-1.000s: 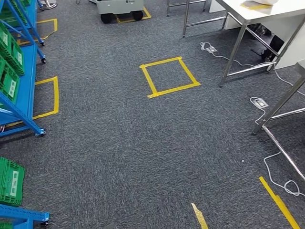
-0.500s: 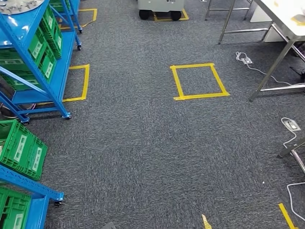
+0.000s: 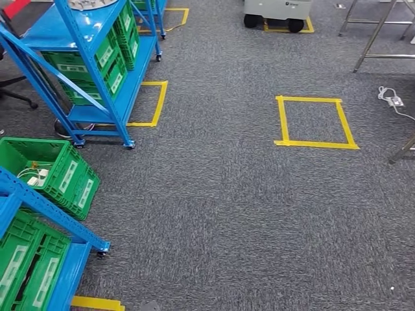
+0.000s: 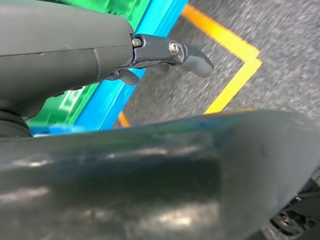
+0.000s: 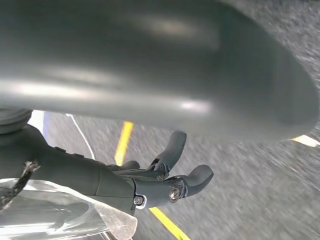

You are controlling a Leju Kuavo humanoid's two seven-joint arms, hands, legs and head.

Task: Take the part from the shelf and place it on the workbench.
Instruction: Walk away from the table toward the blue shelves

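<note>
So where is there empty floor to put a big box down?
The widest bare grey carpet lies between the blue metal shelf racks and the yellow tape square; inside that square is bare too. It is crowded by the green plastic crates and near the white power strip with its cable.

Below me grey carpet [image 3: 220,214]; a yellow tape square [image 3: 314,122] lies right of my landmark, the blue rack [image 3: 93,71] holding green crates [image 3: 115,48].

I see the blue shelf [image 3: 93,71] cut off at the frame's top and left; the contents of its green crates [image 3: 73,181] are too small to tell, and my left robot hand [image 4: 166,52] is mostly hidden
</note>
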